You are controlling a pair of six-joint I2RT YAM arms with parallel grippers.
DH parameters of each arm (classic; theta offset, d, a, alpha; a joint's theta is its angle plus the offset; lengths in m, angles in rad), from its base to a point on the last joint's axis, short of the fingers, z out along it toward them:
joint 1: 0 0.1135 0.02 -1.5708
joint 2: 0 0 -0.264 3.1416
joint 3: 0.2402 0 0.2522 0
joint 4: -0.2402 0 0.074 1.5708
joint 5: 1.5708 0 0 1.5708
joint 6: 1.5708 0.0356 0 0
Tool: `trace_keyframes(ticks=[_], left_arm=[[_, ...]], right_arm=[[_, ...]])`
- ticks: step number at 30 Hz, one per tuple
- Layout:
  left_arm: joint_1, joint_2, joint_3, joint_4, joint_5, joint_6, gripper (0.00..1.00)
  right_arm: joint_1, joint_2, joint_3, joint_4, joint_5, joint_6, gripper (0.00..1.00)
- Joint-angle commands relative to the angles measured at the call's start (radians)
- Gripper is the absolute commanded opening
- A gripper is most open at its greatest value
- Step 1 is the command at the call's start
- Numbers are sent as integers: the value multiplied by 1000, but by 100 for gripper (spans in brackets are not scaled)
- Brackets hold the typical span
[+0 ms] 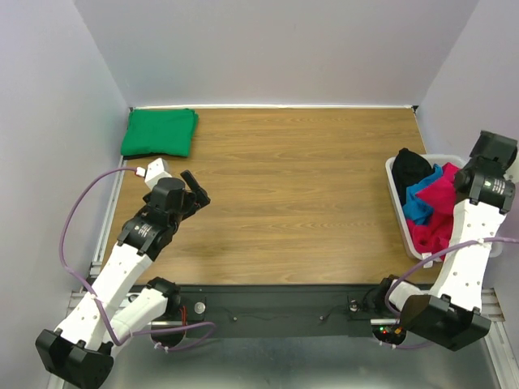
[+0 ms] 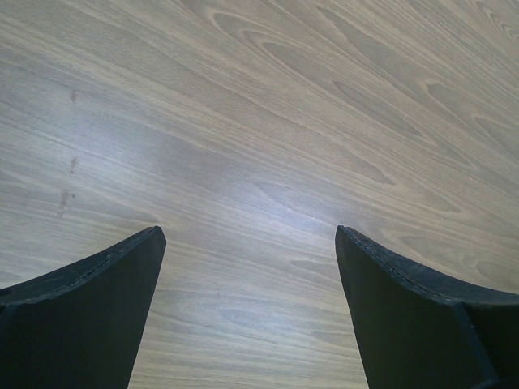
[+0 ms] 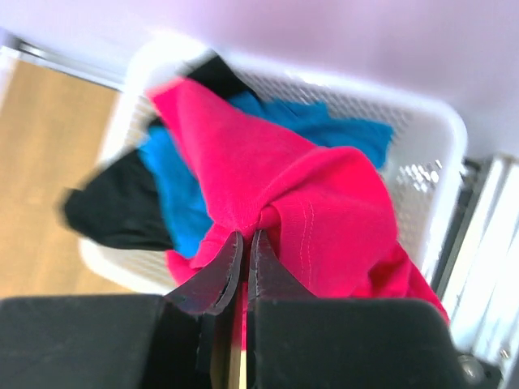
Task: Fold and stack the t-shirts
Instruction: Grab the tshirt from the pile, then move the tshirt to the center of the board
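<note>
Crimson t-shirt [image 3: 324, 203]: pinched by right hand [image 3: 246, 237], fingers closed tight on a bunched fold of the cloth, over the white basket [image 1: 395, 188] at the right edge of the counter [image 1: 300, 194]. Rest of the shirt drapes into the basket, lying on blue t-shirt [image 1: 422, 201] and black t-shirt [image 1: 409, 164]. Green t-shirt [image 1: 160, 132]: folded, flat at the far left corner of the counter. Left hand [image 1: 196, 187]: fingers spread apart, holding nothing, over bare wood on the left side, not touching the green t-shirt.
</note>
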Motion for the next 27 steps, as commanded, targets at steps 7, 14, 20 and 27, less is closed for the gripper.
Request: trace_keyframes(ticks=[7,14,20,27], left_arm=[[-4,-26,32,13,-14,0,99],[-4,-46,23,8,-29,-15,99],[-4,-61,25,-1,-51,-27,99],[-4,-64,22,-13,-72,-46,99]], right_arm=[[-4,19,356,106,-599,-162,0],[-3,136,594,131,-961,-171,0],[-1,200,668,284,-1222,-81,0],[112,252,708,488,-1339,50,0]])
